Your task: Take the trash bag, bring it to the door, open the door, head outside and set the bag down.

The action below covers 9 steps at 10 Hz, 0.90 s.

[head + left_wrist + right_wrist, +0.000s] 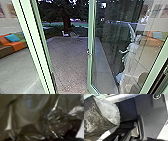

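The glass door [91, 30], with a pale green frame, stands ajar in the head view, its free edge near the middle. Paved yard [67, 62] shows through the gap to the left of that edge. A small handle [88, 52] sits on it. Crumpled dark plastic of the trash bag [58, 122] is very close in the left wrist view. The bag [91, 117] is also in the right wrist view, with clear, wrinkled plastic at its mouth. Whether either gripper has hold of it cannot be made out.
A pale green post [35, 47] rises left of the opening, with an orange and green sofa [15, 46] farther left. Outside, a white chair [65, 33] stands near a tree trunk [67, 22]. A whitish figure [128, 57], perhaps a reflection, shows in the glass on the right.
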Tool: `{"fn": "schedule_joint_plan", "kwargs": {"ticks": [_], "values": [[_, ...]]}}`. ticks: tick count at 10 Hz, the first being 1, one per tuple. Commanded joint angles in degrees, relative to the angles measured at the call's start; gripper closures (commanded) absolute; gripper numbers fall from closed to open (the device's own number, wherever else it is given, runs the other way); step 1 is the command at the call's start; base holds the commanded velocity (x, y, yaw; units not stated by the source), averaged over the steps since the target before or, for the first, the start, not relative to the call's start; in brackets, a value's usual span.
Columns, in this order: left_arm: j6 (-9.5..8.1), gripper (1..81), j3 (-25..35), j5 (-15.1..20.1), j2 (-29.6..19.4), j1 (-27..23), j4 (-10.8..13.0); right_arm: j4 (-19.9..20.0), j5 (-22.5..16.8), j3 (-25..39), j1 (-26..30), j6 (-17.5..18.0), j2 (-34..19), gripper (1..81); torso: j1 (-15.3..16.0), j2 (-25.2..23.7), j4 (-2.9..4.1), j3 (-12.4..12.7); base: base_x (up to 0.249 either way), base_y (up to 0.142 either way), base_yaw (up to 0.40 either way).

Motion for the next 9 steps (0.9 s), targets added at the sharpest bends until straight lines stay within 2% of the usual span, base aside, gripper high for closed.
{"fn": "schedule_joint_plan", "kwargs": {"ticks": [1, 9], "values": [[0.51, 81.1, 0.5, 3.5, -0.4, -2.9, 0.4, -0.4, -2.1, 1.1, 3.4, -0.3, 0.2, 1.0, 0.0, 0.0, 0.00, 0.0, 0.000, -0.104, 0.000], [0.51, 81.1, 0.5, 3.5, -0.2, -2.9, 0.4, -0.5, -2.0, 1.1, 3.4, -0.3, 0.2, 1.0, 0.0, 0.0, 0.00, 0.0, 0.000, 0.000, 0.000]]}}
